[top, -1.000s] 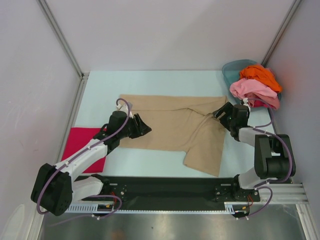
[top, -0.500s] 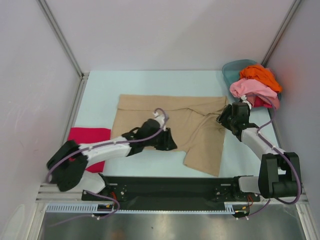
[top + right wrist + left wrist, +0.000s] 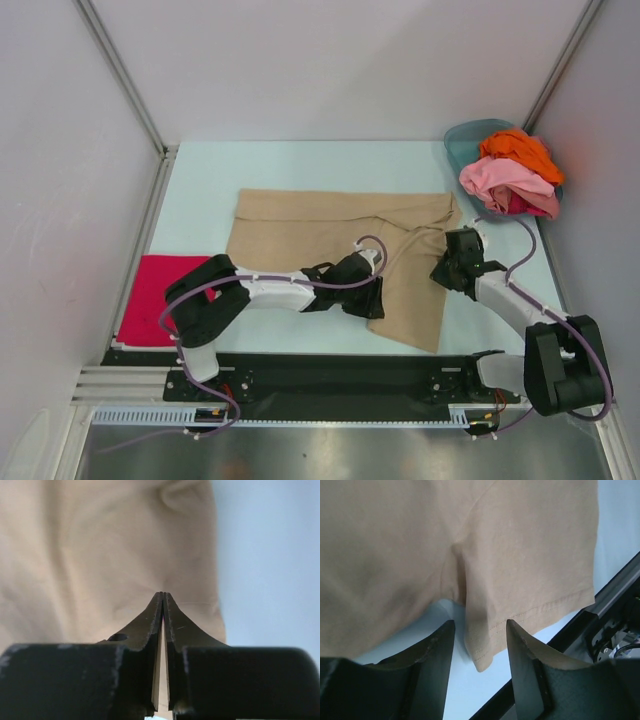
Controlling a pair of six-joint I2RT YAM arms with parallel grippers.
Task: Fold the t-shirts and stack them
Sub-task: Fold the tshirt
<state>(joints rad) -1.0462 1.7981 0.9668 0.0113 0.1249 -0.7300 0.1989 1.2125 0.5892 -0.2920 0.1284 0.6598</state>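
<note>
A large tan t-shirt (image 3: pixel 310 230) lies spread flat mid-table, with one flap reaching toward the near edge at the right. My left gripper (image 3: pixel 375 300) has reached across to that flap. In the left wrist view it (image 3: pixel 480 625) is open, and the corner of the tan t-shirt (image 3: pixel 520 545) lies on the table between its fingers, ungripped. My right gripper (image 3: pixel 443 272) sits at the shirt's right edge. In the right wrist view it (image 3: pixel 163 595) is shut with its tips down on the tan t-shirt (image 3: pixel 100 545); no cloth shows between them. A magenta-red t-shirt (image 3: pixel 150 290) lies folded at the left.
A teal basin (image 3: pixel 462 140) at the back right corner holds a pink t-shirt (image 3: pixel 500 180) and an orange t-shirt (image 3: pixel 520 150). The black base rail (image 3: pixel 330 375) runs along the near edge, close to the left gripper. Grey walls enclose the table.
My left arm has swung from the shirt's left edge across to its near right flap. My right gripper has closed and shifted slightly toward the near edge.
</note>
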